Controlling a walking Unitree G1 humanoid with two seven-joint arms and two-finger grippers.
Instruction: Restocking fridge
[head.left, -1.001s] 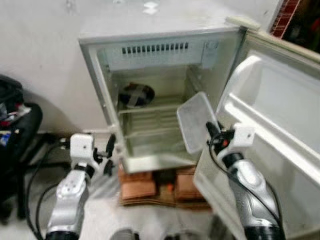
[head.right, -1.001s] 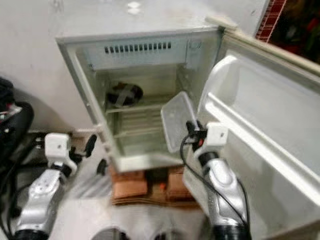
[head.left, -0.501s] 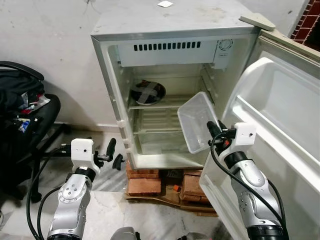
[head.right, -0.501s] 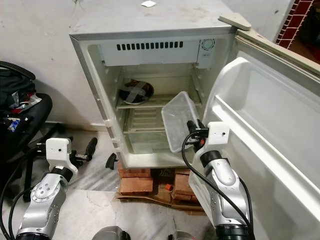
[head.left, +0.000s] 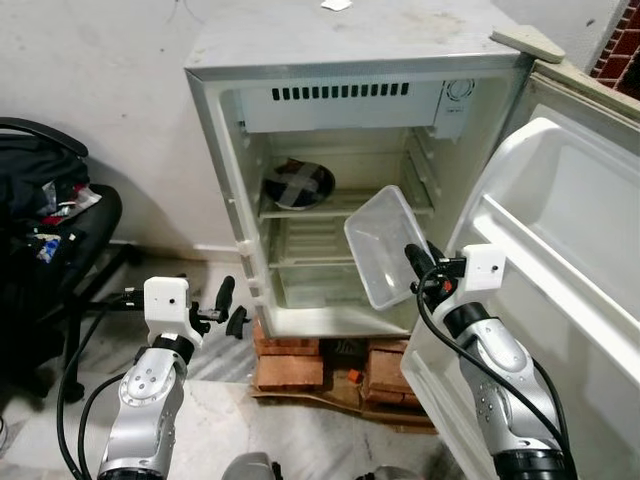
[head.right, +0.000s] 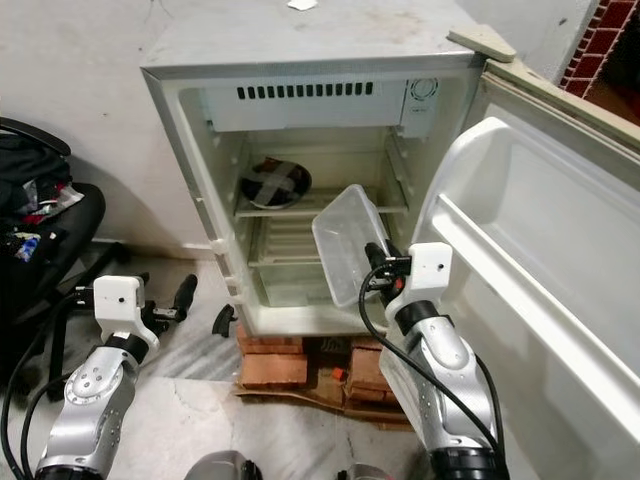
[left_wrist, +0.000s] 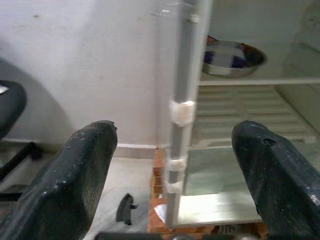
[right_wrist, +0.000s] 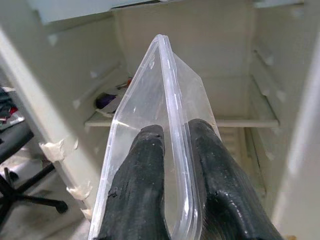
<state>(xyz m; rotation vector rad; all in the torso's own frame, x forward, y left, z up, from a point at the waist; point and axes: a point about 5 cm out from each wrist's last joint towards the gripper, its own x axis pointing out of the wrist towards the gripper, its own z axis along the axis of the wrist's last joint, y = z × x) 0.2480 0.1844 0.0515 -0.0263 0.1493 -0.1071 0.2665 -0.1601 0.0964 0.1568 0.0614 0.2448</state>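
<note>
Right gripper (head.left: 412, 262): fingers (right_wrist: 145, 190) pinching the rim of a clear plastic container (head.left: 385, 245), holding it tilted on edge before the open fridge (head.left: 340, 190), just in front of the lower shelves. Left gripper (head.left: 228, 305): fingers (left_wrist: 85, 170) standing wide apart, holding nothing, hovering low beside the fridge's left wall. Metal bowl (head.left: 298, 184) sitting on the upper shelf. Fridge door (head.left: 560, 260) hanging open at right. Bricks (head.left: 290, 368) lying under the fridge. Black chair (head.left: 50, 230) standing at left.
</note>
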